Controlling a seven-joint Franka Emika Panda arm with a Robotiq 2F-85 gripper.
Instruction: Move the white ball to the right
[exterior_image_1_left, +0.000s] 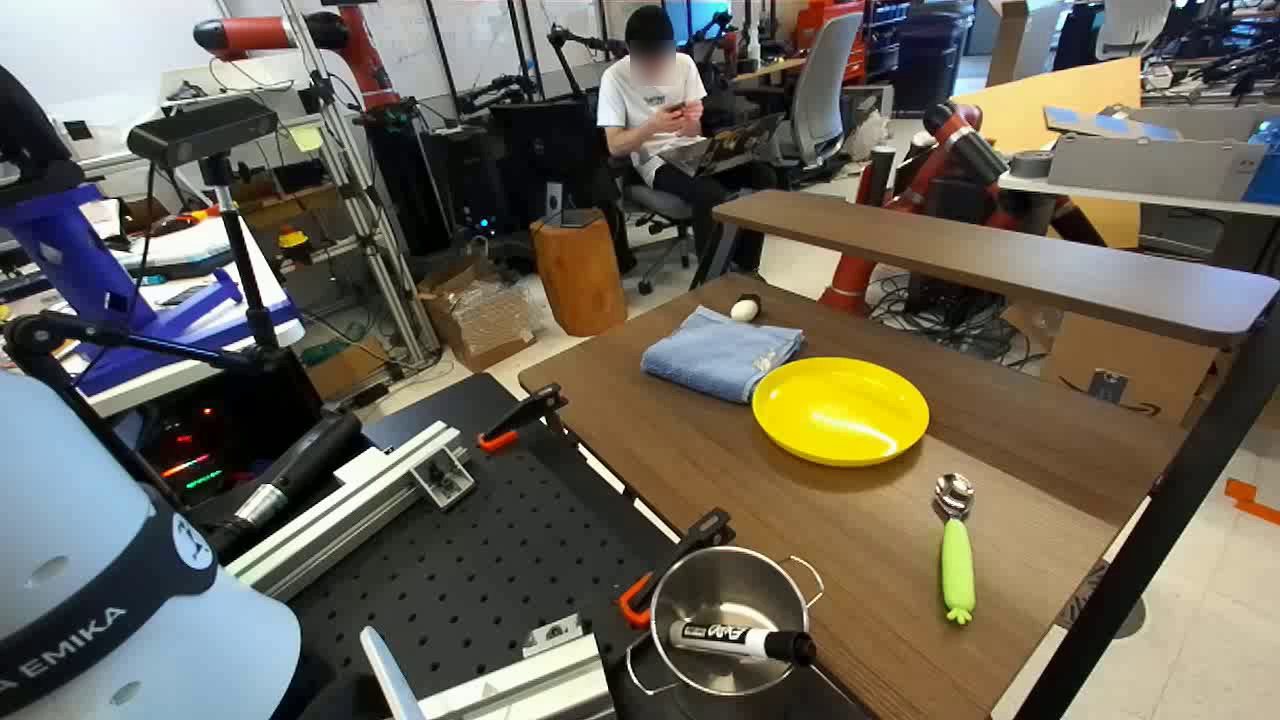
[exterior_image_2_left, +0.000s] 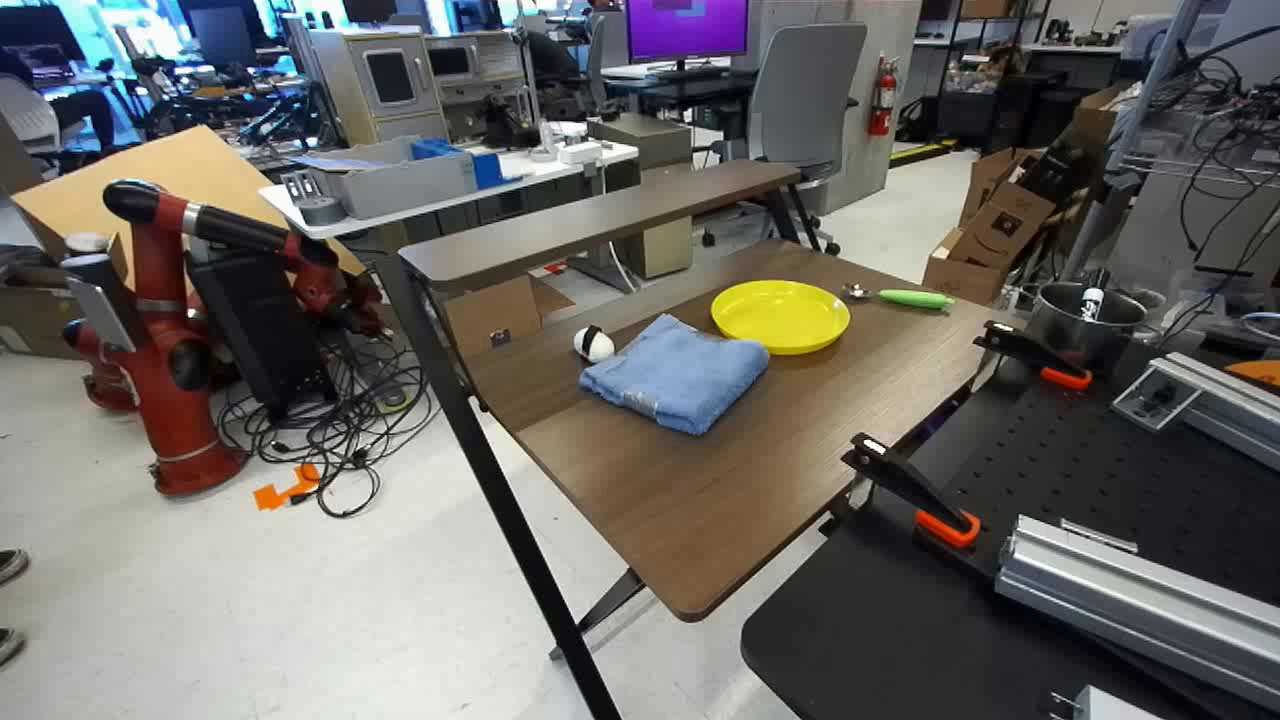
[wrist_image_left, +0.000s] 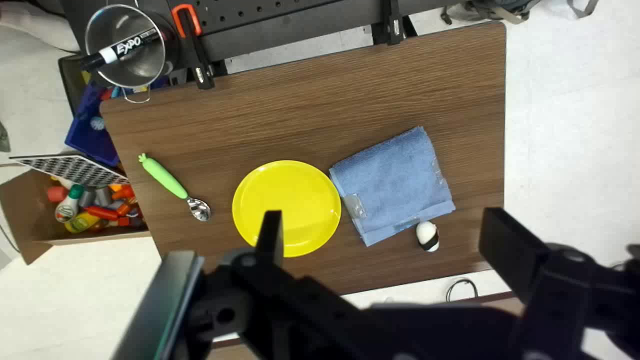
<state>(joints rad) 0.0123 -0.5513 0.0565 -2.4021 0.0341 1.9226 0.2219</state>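
Nearest, wrist view: gripper (wrist_image_left: 384, 225), jaws spread wide apart. Landmark for the rest: yellow plate (wrist_image_left: 286, 210), flat on a brown wood-grain tabletop (wrist_image_left: 300, 115).

In an exterior view, closest in: pale arm (exterior_image_1_left: 110, 540) lettered EMIKA, well left of the plate and nearer; black perforated board (exterior_image_1_left: 480, 560), likewise left and nearer. Steel pot (exterior_image_1_left: 700, 582) on the plate's near side; Expo marker (exterior_image_1_left: 735, 640) slanted in it, cap end past the rim. Metal spoon (exterior_image_1_left: 957, 560), green carrot-shaped handle: right of the plate, a little nearer, apart from it. Folded blue towel (exterior_image_1_left: 715, 355) just beside the plate, left and behind; cannot tell whether the two touch.

White ball (exterior_image_1_left: 743, 311), black band round it: on the tabletop, left of the plate and farther back, towel between them. In the wrist view it lies right of the plate and slightly lower, just beside the towel's edge; contact unclear.

Beyond the plate: raised brown shelf (exterior_image_1_left: 980, 252). Past that, red robot arm (exterior_image_2_left: 180, 400), well apart from the plate in both exterior views. Farthest: seated person (exterior_image_1_left: 655, 100) in white T-shirt and dark cap, face blurred.
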